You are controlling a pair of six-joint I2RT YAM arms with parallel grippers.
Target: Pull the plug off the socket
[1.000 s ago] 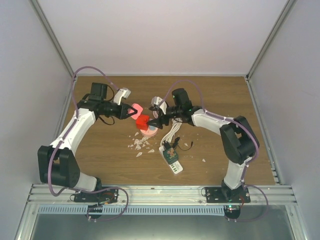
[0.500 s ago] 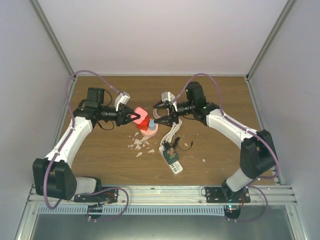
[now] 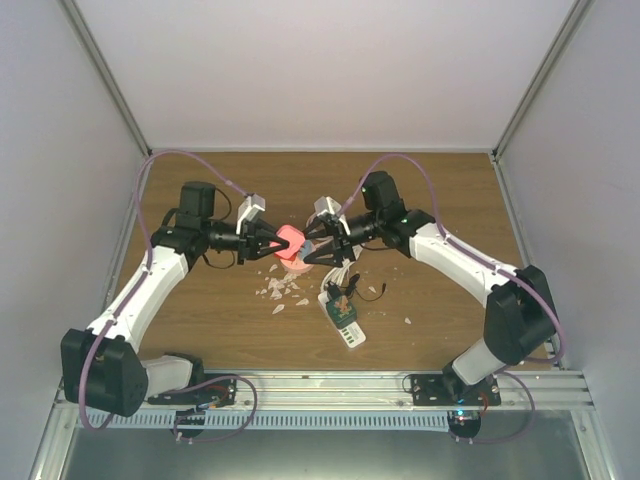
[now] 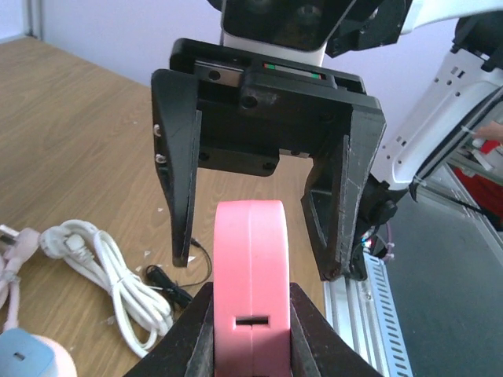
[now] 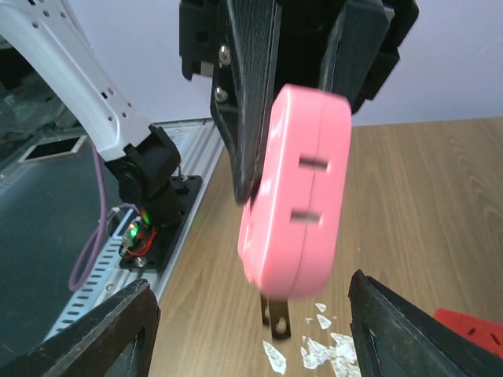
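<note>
Pink plug [image 3: 290, 240] is off the table at centre, clamped across its flat sides by the left gripper [image 4: 250, 334]. Prong [image 5: 275, 318] is bare, pointing down, in no socket. Right gripper [image 3: 308, 250] faces it from the right, jaws apart, not touching. Power strip [image 3: 343, 322] lies nearer, apart.

Judgement: plug looks free. If the right gripper takes it, straddle the body squarely, close on the flat faces clear of the left fingers, no twisting.
</note>
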